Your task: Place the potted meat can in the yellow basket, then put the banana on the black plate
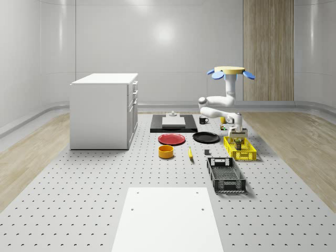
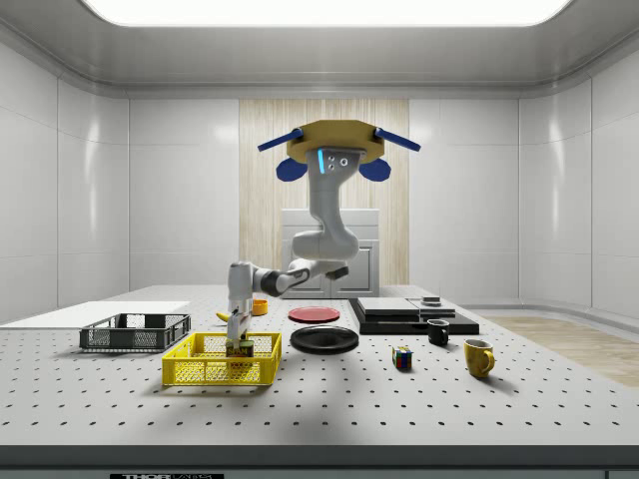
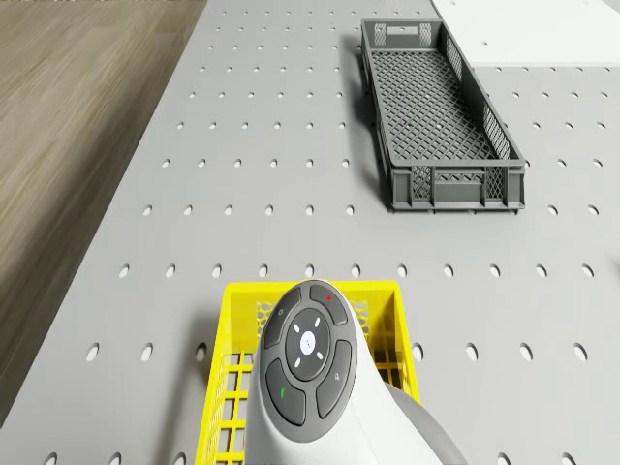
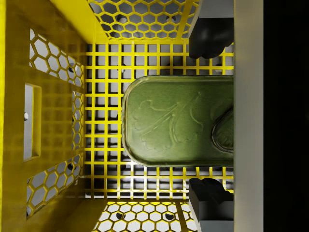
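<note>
The drone [image 1: 231,71] hovers above the table, just behind the yellow basket [image 1: 247,156], and its arm reaches down into the basket. In the wrist view the green potted meat can [image 4: 174,121] stands on the basket's mesh floor [image 4: 104,121]. My gripper [image 4: 208,118] is open around the can, and mesh shows between each dark fingertip [image 4: 207,36] and the can's sides. The side view has the can [image 2: 242,348] inside the basket [image 2: 215,373] under the gripper [image 2: 238,324]. The banana [image 1: 190,153] lies on the table in front of the black plate [image 1: 206,137].
A grey crate [image 1: 226,175] sits in front of the basket. A red plate [image 1: 172,139] and an orange bowl [image 1: 166,151] lie on the whole-scene view's left of the banana. A white cabinet [image 1: 105,110], a black slab [image 1: 174,123] and a mug [image 1: 203,120] stand further back.
</note>
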Controlling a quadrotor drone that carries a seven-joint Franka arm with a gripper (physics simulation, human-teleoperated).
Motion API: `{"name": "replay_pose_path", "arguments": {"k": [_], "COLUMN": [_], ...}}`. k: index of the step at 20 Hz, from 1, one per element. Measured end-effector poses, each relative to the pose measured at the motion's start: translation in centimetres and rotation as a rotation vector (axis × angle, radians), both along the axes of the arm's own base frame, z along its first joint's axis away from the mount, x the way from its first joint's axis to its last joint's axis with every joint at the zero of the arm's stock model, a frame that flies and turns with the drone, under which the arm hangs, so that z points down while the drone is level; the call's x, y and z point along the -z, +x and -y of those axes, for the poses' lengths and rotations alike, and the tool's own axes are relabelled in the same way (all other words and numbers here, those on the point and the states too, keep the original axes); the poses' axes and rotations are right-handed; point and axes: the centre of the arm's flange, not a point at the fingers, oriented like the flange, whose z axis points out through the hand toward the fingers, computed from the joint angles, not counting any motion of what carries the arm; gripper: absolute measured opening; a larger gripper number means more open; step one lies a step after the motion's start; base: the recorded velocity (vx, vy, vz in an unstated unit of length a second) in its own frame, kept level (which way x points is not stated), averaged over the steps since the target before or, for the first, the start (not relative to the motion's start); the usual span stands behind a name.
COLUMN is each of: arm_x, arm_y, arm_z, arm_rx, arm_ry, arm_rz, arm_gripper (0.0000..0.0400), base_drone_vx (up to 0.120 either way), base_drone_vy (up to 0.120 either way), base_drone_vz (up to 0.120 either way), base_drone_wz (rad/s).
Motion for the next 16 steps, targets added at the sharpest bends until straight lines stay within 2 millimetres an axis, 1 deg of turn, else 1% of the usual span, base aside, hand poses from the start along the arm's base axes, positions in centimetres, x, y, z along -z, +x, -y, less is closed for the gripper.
{"name": "replay_pose_path", "arguments": {"k": [2,3,4,7,8,16], "arm_x": [0.04,0.05,0.06,0.08,0.09,0.10], "arm_y": [0.00,0.00,0.00,0.00,0.00,0.00], "arm_z": [0.00,0.01,0.01,0.01,0.01,0.01], "arm_rx": [-0.001,-0.002,-0.002,-0.003,-0.003,-0.004], "arm_ry": [0.001,0.001,0.001,0.001,0.001,0.002], "arm_rz": [0.000,0.000,0.000,0.000,0.000,0.001], "arm_gripper": [0.0385,0.0388,0.0391,0.0396,0.0397,0.0400], "base_drone_vx": [0.000,0.040,0.120,0.120,0.080,0.000], "base_drone_vy": [0.000,0.000,-0.040,-0.120,-0.120,-0.120], "base_drone_vz": [0.120,0.120,0.120,0.120,0.000,0.000], "base_drone_wz": [0.000,0.000,0.000,0.000,0.000,0.000]}}
